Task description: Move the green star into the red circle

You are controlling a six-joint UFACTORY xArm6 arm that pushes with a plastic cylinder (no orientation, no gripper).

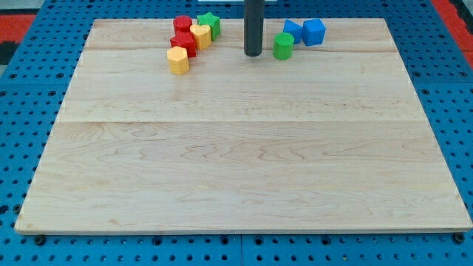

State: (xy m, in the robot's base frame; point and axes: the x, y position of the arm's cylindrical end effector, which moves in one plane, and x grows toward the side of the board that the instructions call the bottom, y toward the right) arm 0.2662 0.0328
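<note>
A pale wooden surface (244, 162) fills most of the view, resting on a blue pegboard (22, 148). My tool is a plain dark rod with nothing to open or close; my tip (253, 54) stands near the view's top, just left of a green cylinder (283, 46). Further left, the green star (210, 24) touches the red circle (182, 24) cluster, with yellow blocks (178, 60) alongside. Two blue blocks (313, 32) sit right.

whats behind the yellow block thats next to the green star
Toward the view's top behind that yellow block sit the green star and the red circle, both partly covered. Whether star and circle touch cannot be seen. My tip stands apart near the view's top middle.
</note>
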